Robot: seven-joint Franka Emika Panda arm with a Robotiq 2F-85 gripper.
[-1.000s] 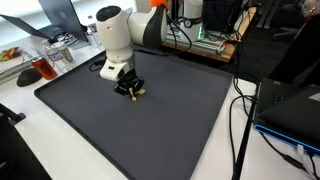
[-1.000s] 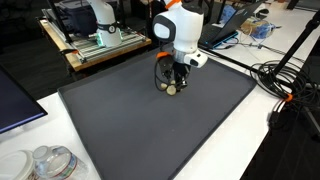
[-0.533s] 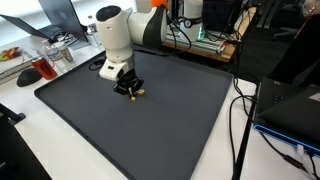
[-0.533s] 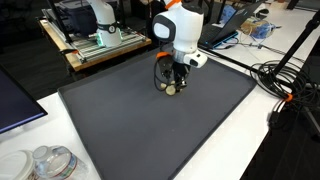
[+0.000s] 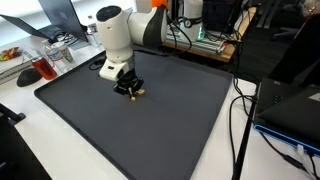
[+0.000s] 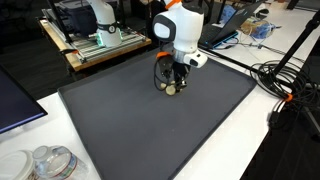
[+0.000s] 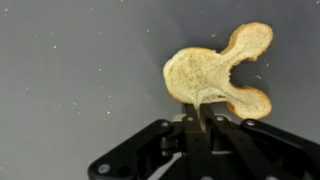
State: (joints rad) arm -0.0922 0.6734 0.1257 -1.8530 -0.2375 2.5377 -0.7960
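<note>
Tool (image 7: 203,120) is low on the black mat (image 5: 165,125), and its jaws are pinched together on the edge of the tan forked piece's large round part. That piece is a flat, pale cut-out with two rounded lobes spreading away from the fingers in the wrist view. In both exterior views the tool (image 5: 128,87) (image 6: 174,85) stands upright with its tips at mat level. The piece (image 6: 172,91) peeks out beneath them, close to the mat's far edge and well away from its near edge. I can't tell whether the piece is resting on the mat or just clear of it.

I'd call this the grasp made, with no carry begun. The grip is only on the thin stem, so the next move calls for a straight, slow rise so the lobes don't swing or slip.

Off the mat, the white counter (image 6: 262,135) carries clear tubs (image 6: 50,162) past the near corner and a tangle of cables (image 6: 283,80) along one side.
</note>
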